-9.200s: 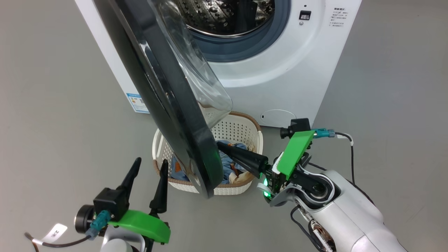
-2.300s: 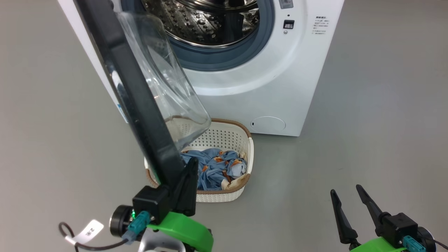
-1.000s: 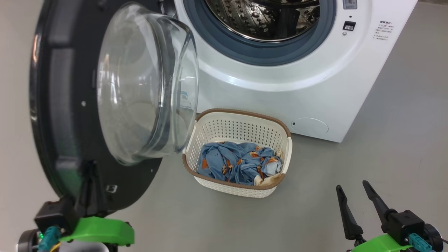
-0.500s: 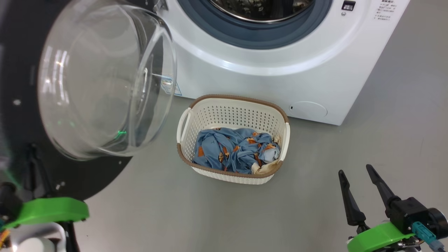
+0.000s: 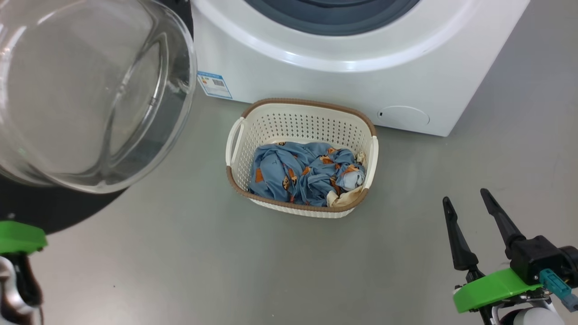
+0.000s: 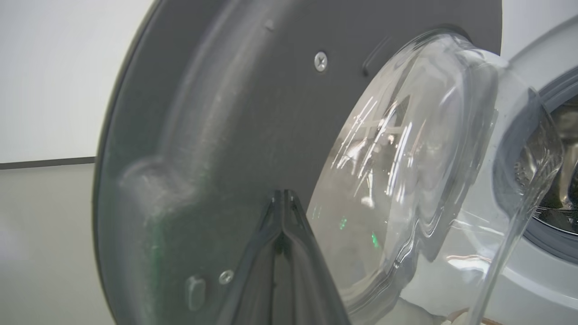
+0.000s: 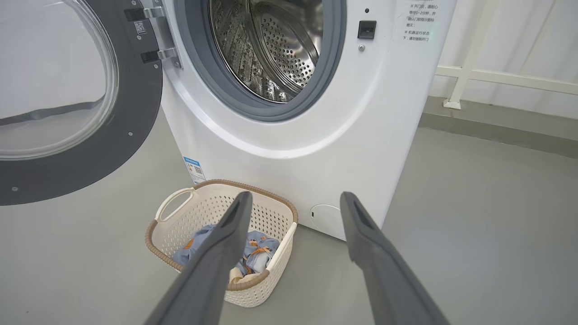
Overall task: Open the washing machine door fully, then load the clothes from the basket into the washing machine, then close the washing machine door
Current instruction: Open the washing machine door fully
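The washing machine door (image 5: 90,90) stands swung wide open at the left, its glass bowl bulging toward me. In the left wrist view my left gripper (image 6: 283,195) is shut on nothing, its tips up against the door (image 6: 226,113)'s dark inner face beside the glass. The washing machine (image 5: 338,76) shows its steel drum (image 7: 271,49) uncovered. In front of it on the floor sits the basket (image 5: 307,128) holding the blue printed clothes (image 5: 302,174). My right gripper (image 5: 465,195) is open and holds nothing, off to the basket's right, and points at the basket (image 7: 212,187) and machine (image 7: 361,113).
A blue label sticker (image 5: 214,85) and a round cover (image 5: 403,116) mark the machine's lower front. Grey floor (image 5: 180,262) spreads before the basket. A white railing (image 7: 496,76) and wall stand right of the machine. My left arm's green mount (image 5: 18,237) sits under the door's rim.
The door has swung further open to the left with my shut left gripper against it. The head camera has shifted downward. My right gripper has opened and moved away from the door.
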{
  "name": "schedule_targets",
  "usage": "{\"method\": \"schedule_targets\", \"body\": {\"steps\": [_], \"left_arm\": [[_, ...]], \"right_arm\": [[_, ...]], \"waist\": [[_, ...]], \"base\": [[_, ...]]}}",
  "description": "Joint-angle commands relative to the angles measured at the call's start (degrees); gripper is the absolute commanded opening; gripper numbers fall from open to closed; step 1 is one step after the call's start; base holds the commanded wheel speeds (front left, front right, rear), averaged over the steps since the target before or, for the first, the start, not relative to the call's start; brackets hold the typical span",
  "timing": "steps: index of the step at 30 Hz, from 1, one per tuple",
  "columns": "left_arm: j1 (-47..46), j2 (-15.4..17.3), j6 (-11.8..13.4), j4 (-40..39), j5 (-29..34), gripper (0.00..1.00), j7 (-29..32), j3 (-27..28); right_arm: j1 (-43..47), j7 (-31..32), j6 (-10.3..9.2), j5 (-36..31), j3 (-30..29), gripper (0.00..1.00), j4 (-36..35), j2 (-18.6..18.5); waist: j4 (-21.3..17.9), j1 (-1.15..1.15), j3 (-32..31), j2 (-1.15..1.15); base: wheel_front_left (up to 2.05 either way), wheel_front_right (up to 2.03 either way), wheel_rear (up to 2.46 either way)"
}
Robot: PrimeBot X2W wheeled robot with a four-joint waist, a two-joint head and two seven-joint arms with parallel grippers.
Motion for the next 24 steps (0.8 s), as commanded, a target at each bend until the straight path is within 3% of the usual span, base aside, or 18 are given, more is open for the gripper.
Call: {"method": "schedule_targets", "body": {"steps": [1, 12, 24], "left_arm": [[-3.17, 3.92, -0.58, 0.86, -0.79, 0.0, -0.38, 3.6], [-9.1, 4.42, -5.66, 8.21, 2.41, 0.0, -0.43, 11.16], [-7.8, 0.09, -9.23, 8.86, 7.73, 0.0, -0.44, 16.37]], "right_arm": [[-1.52, 0.21, 0.35, -0.33, 1.26, 1.0, -1.72, -0.26], [-2.91, 0.1, 0.35, -0.4, 1.56, 1.0, -1.51, -0.62], [-3.15, -0.7, 0.35, -0.21, 1.6, 1.0, -0.4, -0.25]], "waist": [[0.08, 0.0, 0.86, 0.0], [-0.28, 0.0, 2.19, 0.0], [-0.95, 0.0, 1.3, 0.0]], "base": [[0.0, 0.0, 0.0], [0.0, 0.0, 0.0], [0.0, 0.0, 0.0]]}}
